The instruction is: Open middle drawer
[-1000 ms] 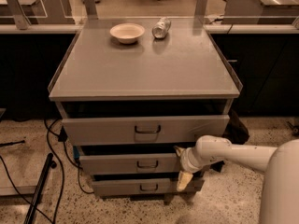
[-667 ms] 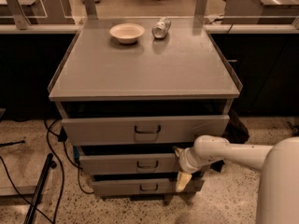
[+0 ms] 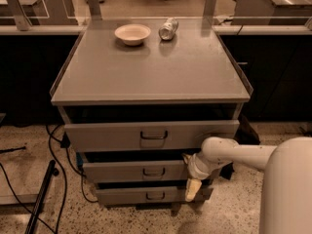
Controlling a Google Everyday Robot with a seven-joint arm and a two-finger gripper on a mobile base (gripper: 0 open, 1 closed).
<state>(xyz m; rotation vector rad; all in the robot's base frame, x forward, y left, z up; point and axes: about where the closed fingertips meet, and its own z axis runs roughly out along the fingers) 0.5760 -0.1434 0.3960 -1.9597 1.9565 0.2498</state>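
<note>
Gripper (image 3: pixel 193 189) at the middle drawer's (image 3: pixel 122 171) right end.
We see it pointing downward; it is open and grips nothing.

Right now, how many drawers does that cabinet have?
3: top drawer, widest; middle drawer beneath it; bottom drawer lowest. The claw hangs at the middle drawer's right end.

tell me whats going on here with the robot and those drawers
A robot arm reaches in from the right toward a three-drawer cabinet. Its end effector hangs at the right end of the middle drawer, pointing down in front of the bottom drawer. It is well to the right of the middle drawer's handle, which nothing is touching. A bowl and a can on its side sit on top.
</note>
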